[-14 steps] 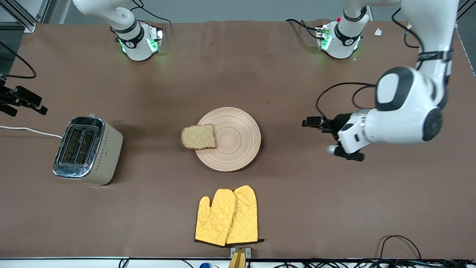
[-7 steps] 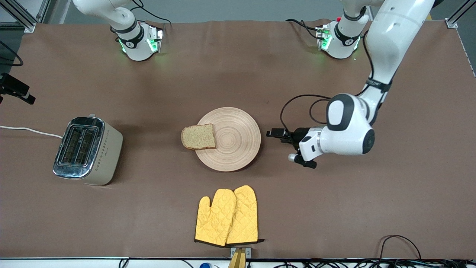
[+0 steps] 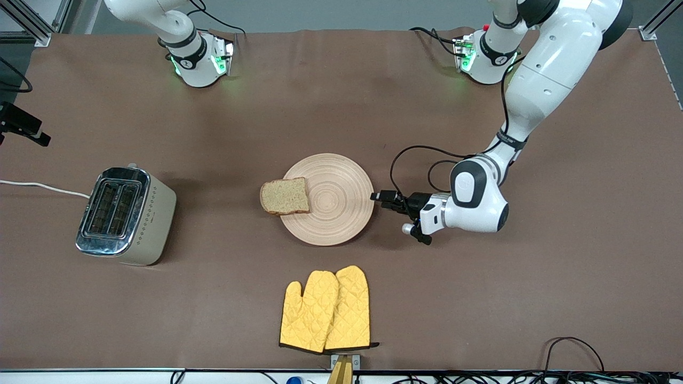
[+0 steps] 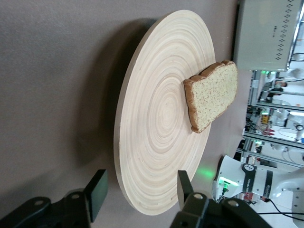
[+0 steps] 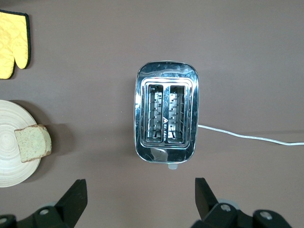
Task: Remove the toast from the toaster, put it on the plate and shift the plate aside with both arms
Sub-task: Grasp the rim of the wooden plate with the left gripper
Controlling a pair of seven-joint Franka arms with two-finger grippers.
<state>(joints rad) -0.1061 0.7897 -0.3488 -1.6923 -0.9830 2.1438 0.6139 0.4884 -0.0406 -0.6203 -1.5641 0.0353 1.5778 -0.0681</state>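
Toast (image 3: 285, 196): lying half on plate (image 3: 336, 213), overhanging rim toward toaster (image 3: 125, 215).
Plate: sitting mid-table.
Left gripper (image 3: 380, 197): hovering at plate rim, fingers apart.
Right gripper (image 5: 137, 202): waiting over toaster, fingers apart.
Mitts (image 3: 325, 310): lying near camera-side edge.

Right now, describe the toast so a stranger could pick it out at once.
Find the round wooden plate in the middle of the table. The toast lies flat on its rim toward the toaster, overhanging the edge. It is the only speckled brown bread slice with a darker crust.

My open black right gripper (image 5: 137, 202) hangs over the shiny chrome two-slot toaster (image 5: 166, 118), its white cord (image 5: 249, 137) trailing away.
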